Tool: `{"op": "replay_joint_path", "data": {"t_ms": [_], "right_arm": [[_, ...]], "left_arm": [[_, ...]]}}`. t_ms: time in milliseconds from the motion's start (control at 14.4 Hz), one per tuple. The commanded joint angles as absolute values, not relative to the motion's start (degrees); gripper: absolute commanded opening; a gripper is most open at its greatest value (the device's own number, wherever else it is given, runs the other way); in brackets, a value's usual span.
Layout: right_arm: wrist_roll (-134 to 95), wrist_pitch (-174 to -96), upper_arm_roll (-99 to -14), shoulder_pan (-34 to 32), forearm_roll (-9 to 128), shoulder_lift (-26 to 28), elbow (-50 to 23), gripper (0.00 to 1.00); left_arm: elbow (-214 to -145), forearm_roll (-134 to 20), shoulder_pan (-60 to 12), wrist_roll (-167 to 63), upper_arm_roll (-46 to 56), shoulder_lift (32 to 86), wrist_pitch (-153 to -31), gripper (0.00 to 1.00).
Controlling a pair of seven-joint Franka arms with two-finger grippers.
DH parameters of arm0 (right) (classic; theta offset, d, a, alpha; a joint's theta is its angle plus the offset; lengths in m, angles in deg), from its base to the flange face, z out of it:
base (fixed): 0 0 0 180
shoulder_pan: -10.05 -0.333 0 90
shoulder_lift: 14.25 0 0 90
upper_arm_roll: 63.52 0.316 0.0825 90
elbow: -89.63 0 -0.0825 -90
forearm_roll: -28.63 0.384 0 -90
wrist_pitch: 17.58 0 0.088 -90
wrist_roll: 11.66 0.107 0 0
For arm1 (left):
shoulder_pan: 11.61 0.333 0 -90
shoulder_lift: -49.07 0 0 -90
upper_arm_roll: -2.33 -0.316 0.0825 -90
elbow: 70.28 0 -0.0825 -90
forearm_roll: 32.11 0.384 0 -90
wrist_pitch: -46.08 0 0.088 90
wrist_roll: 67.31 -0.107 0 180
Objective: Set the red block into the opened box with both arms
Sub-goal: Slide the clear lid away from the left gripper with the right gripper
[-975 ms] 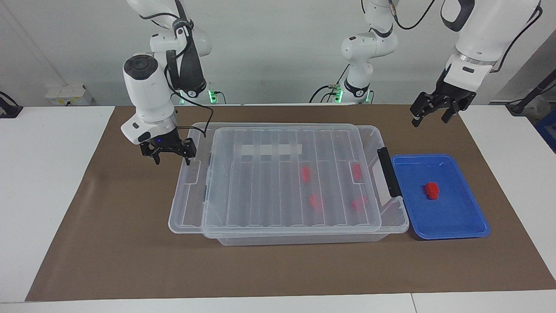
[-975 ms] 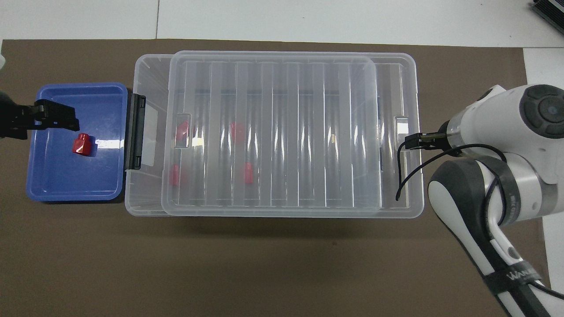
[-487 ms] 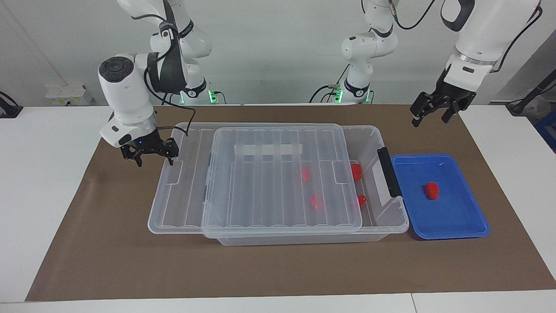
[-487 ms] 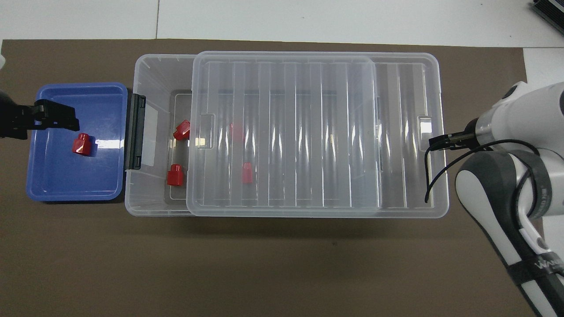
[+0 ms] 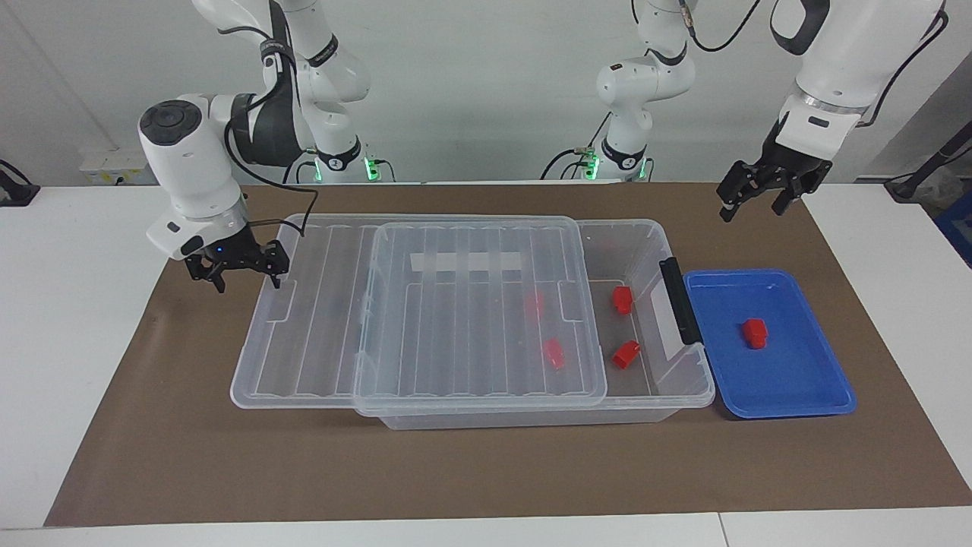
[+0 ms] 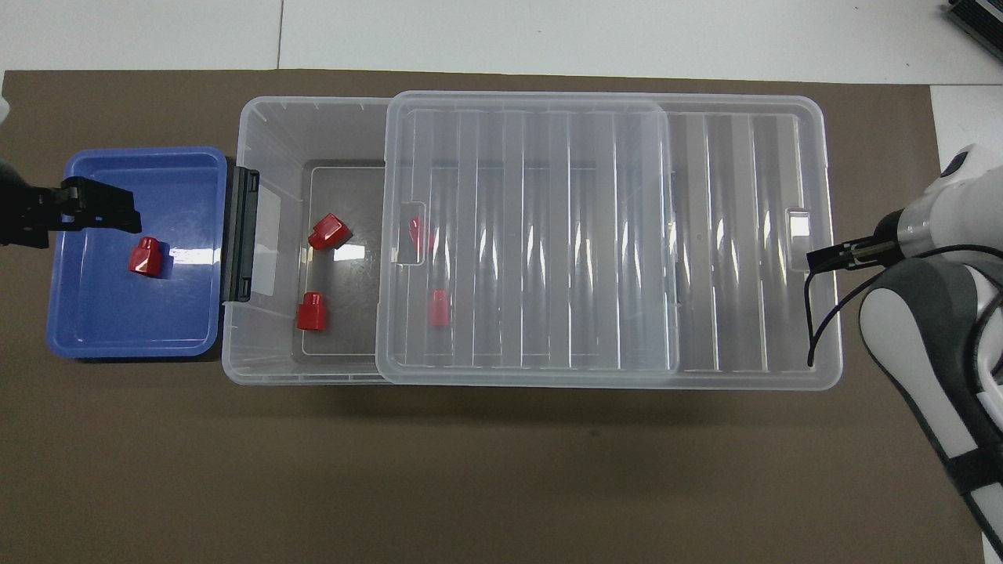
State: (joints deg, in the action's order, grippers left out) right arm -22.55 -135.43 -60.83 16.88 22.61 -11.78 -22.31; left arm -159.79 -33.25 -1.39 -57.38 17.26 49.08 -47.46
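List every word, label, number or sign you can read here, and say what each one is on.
"2": round collar at the right arm's base.
A mark on the matching collar at the left arm's base: too small to read.
White tape strip on the box lid: blank.
Blue tray, red block: no text visible.
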Motion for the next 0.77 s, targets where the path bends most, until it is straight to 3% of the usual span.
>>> {"op": "replay_joint_path", "data": {"t_ms": [0, 696], "right_arm": [[-26.3, -135.9, -60.3, 19.4, 22.5, -12.9, -23.9, 0.99], [-25.6, -135.0, -60.3, 19.8, 22.8, -13.4, -22.4, 1.0]], "left_arm": [[-161.3, -32.4, -0.9, -57.6, 17.4, 47.4, -47.0, 1.0], [-161.3, -32.4, -0.9, -57.6, 17.4, 47.4, -47.0, 1.0]]}}
